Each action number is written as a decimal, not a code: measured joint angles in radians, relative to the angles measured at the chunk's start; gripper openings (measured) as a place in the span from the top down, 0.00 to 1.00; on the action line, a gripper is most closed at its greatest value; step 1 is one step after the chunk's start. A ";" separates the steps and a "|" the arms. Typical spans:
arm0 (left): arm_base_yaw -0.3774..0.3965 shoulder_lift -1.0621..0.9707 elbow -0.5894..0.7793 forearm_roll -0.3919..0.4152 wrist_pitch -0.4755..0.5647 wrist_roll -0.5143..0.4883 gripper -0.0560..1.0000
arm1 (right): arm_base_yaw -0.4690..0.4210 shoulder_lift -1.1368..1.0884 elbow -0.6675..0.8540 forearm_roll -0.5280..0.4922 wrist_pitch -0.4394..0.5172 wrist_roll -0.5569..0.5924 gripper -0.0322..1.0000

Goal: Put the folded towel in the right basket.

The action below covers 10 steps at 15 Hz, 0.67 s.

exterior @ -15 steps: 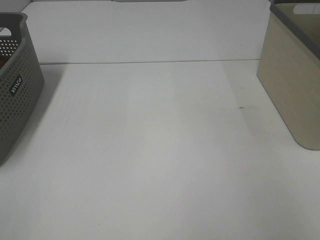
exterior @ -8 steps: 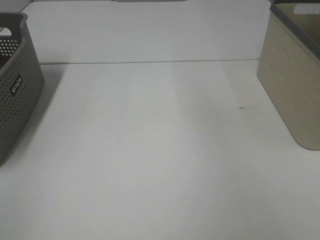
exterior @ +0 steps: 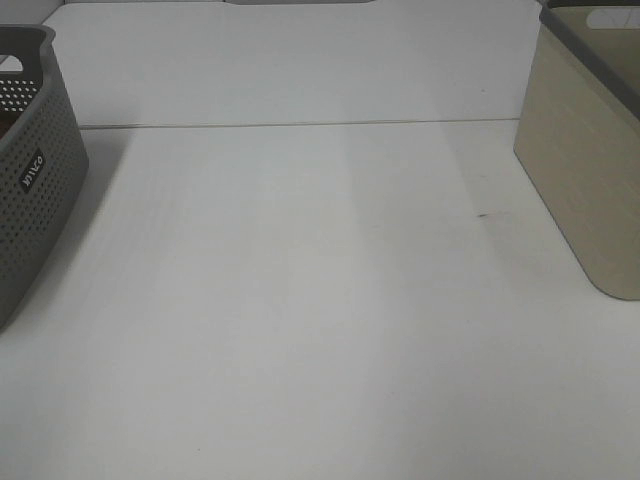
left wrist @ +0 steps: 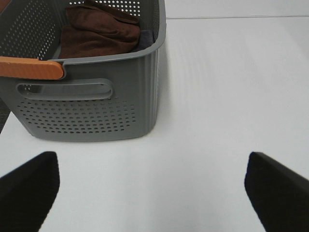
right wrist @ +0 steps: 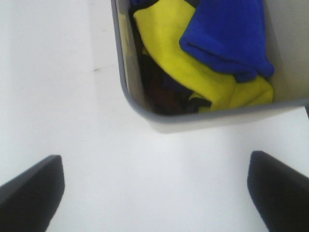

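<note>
A folded brown towel (left wrist: 99, 31) lies inside the grey perforated left basket (left wrist: 87, 111), which also shows at the left edge of the exterior view (exterior: 30, 170). The beige right basket (exterior: 585, 170) holds a blue towel (right wrist: 224, 36) on a yellow towel (right wrist: 169, 46), seen in the right wrist view inside its rim (right wrist: 126, 72). My left gripper (left wrist: 154, 193) is open and empty over the table in front of the grey basket. My right gripper (right wrist: 154, 188) is open and empty just outside the beige basket. Neither arm shows in the exterior view.
An orange handle (left wrist: 31, 67) sits on the grey basket's rim. The white table (exterior: 320, 300) spans between the two baskets, with a small dark mark (exterior: 484, 214) near the beige basket. A white wall (exterior: 300, 60) stands behind.
</note>
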 joint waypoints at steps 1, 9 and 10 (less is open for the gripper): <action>0.000 0.000 0.000 0.000 0.000 0.000 0.03 | 0.000 -0.108 0.081 0.000 -0.002 -0.004 0.02; 0.000 0.000 0.000 0.000 0.000 0.000 0.03 | 0.000 -0.778 0.498 0.000 -0.001 -0.015 0.02; 0.000 0.000 0.000 0.000 0.000 0.000 0.03 | 0.000 -0.820 0.533 0.000 -0.001 -0.015 0.02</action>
